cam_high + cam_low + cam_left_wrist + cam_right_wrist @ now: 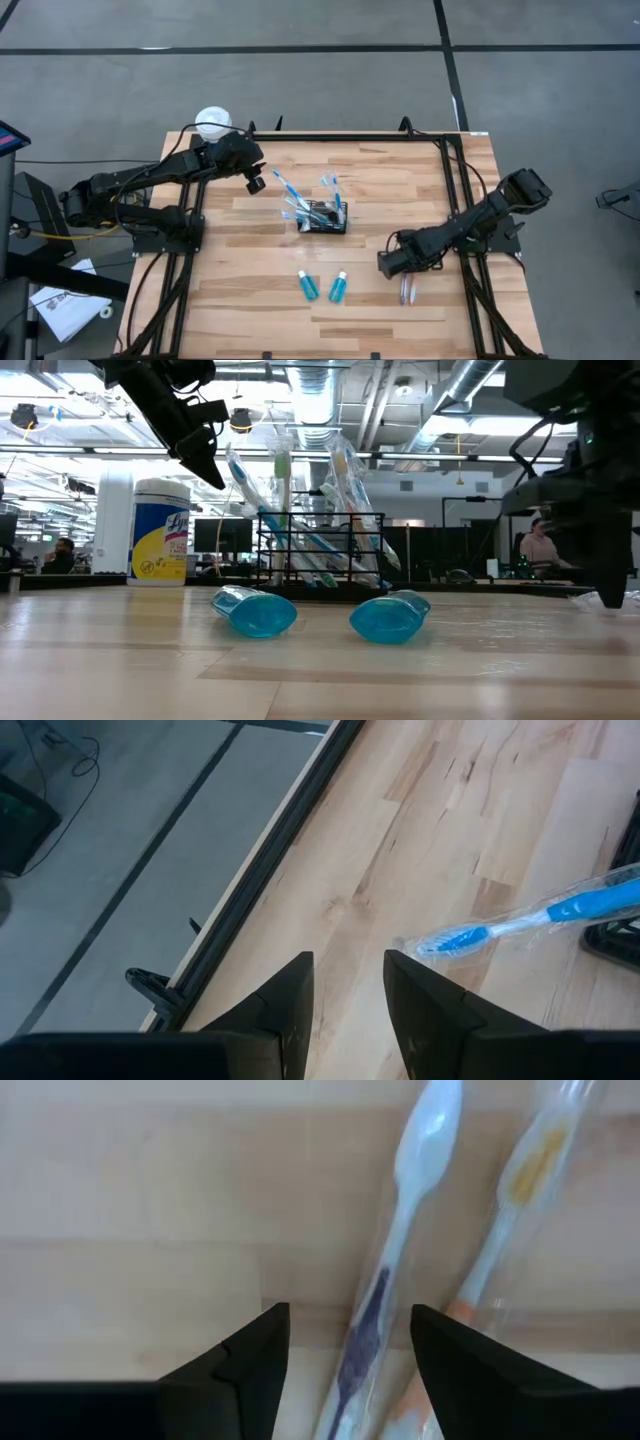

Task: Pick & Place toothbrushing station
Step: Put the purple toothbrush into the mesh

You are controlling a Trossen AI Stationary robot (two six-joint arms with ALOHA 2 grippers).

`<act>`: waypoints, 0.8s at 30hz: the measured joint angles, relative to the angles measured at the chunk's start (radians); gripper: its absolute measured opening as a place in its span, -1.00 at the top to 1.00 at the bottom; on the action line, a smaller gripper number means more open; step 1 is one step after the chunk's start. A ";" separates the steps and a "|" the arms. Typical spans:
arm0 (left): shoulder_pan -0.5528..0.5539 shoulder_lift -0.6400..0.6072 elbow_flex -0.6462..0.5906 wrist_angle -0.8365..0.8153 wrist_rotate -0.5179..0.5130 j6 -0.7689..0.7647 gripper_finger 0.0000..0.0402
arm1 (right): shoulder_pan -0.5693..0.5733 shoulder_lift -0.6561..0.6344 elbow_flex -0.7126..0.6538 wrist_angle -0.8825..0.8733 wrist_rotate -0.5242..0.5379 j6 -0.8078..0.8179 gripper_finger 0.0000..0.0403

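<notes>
Nearest the tabletop's front edge, you have two teal tubes (308, 287) (338, 288) lying on their sides, side by side but apart, a little left of centre. In the low view they sit in front of the basket (320, 550).

To their right, near the right edge, two wrapped toothbrushes lie close together on the wood — a white one (400, 1210) and an orange one (520, 1190). Your right gripper (390, 264) hangs low just over them, its fingers (250, 1360) about half open and holding nothing; the white brush's handle runs down between the two fingers in the right wrist view.

Further back, about mid-table, stands the black wire-mesh basket (325, 217), upright, with several toothbrushes (288, 190) leaning out of it toward the left and the far edge. In the low view their heads fan above the basket's rim, blue, white and green among them.

Your left gripper (254, 182) is raised above the tabletop, left of the basket and nearer the far-left corner. Its fingers (290, 1005) stand partly apart with nothing between them. The left wrist view shows a wrapped blue brush (530, 920) jutting from the basket, clear of the fingers.

At the far-left corner of the tabletop stands a white-lidded canister (213, 123) with a yellow label — the left arm reaches past it.
</notes>
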 joint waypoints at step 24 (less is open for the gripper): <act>0.050 0.000 0.000 -0.001 0.001 0.001 0.41 | -0.056 -0.052 0.026 0.148 0.376 -0.074 1.00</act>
